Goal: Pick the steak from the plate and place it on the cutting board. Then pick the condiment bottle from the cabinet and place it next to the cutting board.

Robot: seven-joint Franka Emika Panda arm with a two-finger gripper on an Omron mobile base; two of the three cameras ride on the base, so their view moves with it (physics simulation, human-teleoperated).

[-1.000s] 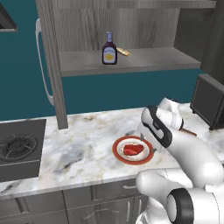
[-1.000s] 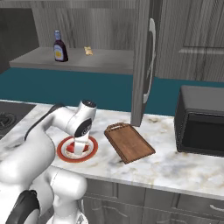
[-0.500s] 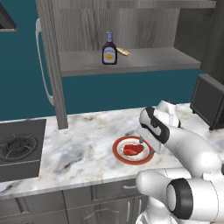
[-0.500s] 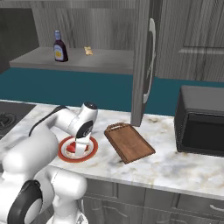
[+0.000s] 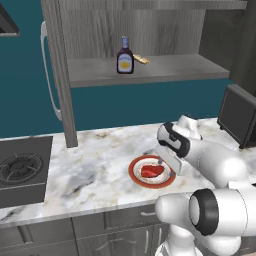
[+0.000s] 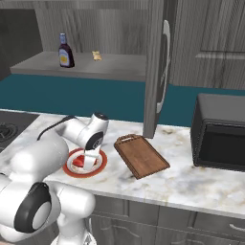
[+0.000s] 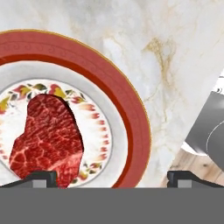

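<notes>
Now steak point(image 7: 47, 136) flat on plate point(image 7: 131, 105), long axis toward claw point(image 7: 111, 177), claw spread wide.

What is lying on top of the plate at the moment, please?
The steak lies on the plate, left of centre in the hand view. The claw covers part of the plate in the base views.
</notes>
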